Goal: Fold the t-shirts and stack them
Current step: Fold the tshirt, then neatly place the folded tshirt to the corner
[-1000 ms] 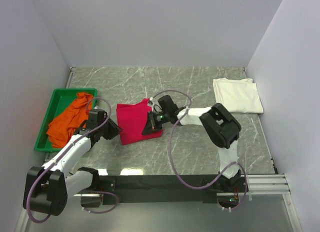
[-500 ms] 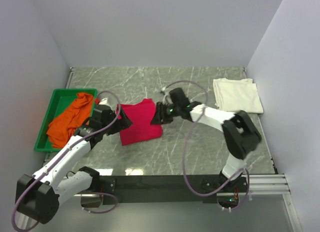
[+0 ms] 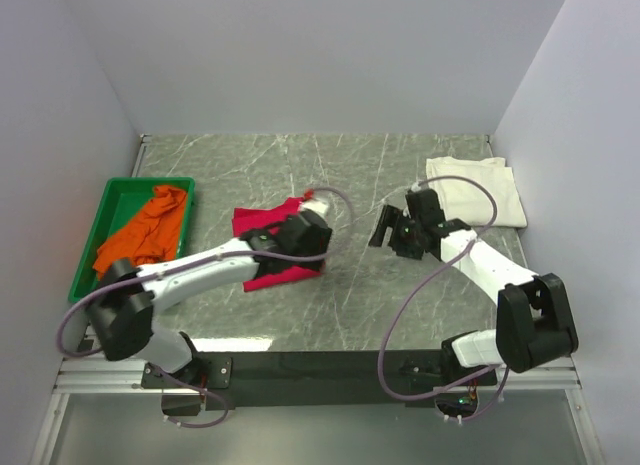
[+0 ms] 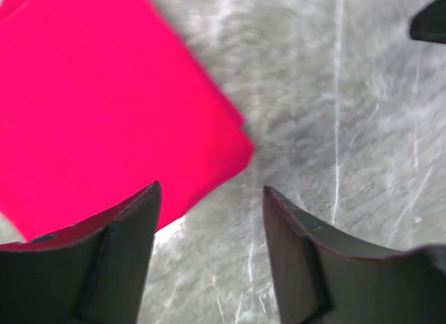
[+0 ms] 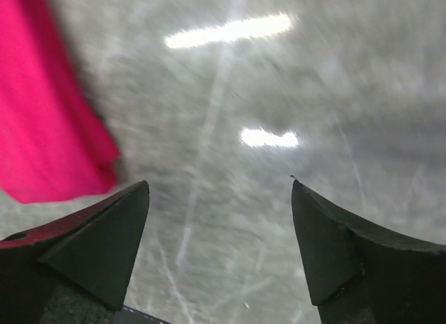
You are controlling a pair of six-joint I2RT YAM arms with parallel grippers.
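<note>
**Both arms letting go of the red shirt**

Both arms are moving on from where they were a second ago. The right gripper [image 5: 219, 183] is backing away from the soft crimson-red cloth t-shirt [image 3: 272, 275] toward the right side, and the left arm is reaching across that shirt. The right gripper's jaws are standing wide with nothing between them, over the bare grey marble-look table [image 3: 400, 165]. The left gripper [image 4: 211, 191] is hovering at the red shirt's right corner, its jaws apart and holding nothing.

The red shirt is lying in the middle of the table as a small flat patch, so its folding is looking about done. The cream-white cloth t-shirt [image 3: 475, 190] is sitting folded at the far right, well apart from the red one. The orange cloth t-shirt [image 3: 140, 235] is lying in a crumpled heap in the green plastic bin [image 3: 110, 200] on the left, not folded yet.

So I am guessing the job is somewhere near the middle. The red shirt is waiting to go onto the cream one, and the orange one is waiting for folding and stacking.
</note>
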